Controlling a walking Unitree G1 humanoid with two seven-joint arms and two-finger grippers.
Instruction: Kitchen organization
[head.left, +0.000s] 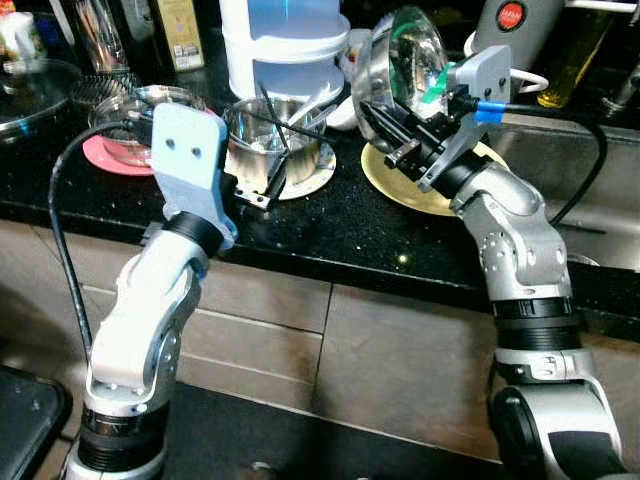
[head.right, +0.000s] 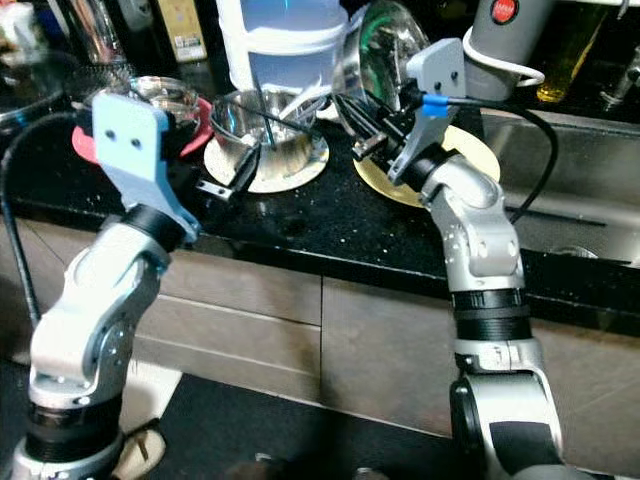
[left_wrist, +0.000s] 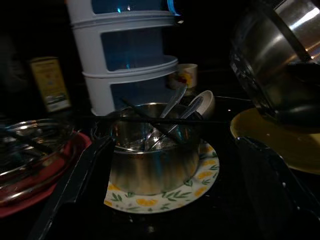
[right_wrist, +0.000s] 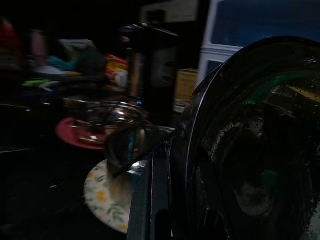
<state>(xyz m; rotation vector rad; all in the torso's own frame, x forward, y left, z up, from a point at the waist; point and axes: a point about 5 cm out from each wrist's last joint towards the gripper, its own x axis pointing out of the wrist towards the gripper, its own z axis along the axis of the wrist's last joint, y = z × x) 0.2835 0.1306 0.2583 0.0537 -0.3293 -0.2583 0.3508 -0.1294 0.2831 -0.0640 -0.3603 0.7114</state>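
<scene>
A steel bowl (head.left: 405, 60) is held tilted on its side above a yellow plate (head.left: 400, 185) on the black counter. My right gripper (head.left: 385, 130) is shut on the bowl's lower rim; in the right wrist view one finger (right_wrist: 150, 200) lies against the bowl (right_wrist: 250, 150). A steel pot (head.left: 262, 150) with spoons and sticks inside stands on a flowered plate (head.left: 315, 175). My left gripper (head.left: 262, 190) is open at the pot's near side, and in the left wrist view the pot (left_wrist: 150, 155) sits ahead between the two fingers.
A glass bowl (head.left: 140, 120) rests on a pink plate at the left. A white stacked container (head.left: 285, 50) stands behind the pot. A grey appliance (head.left: 515, 25) and a steel sink (head.left: 580, 190) are at the right. The counter's front edge (head.left: 330, 260) runs below both grippers.
</scene>
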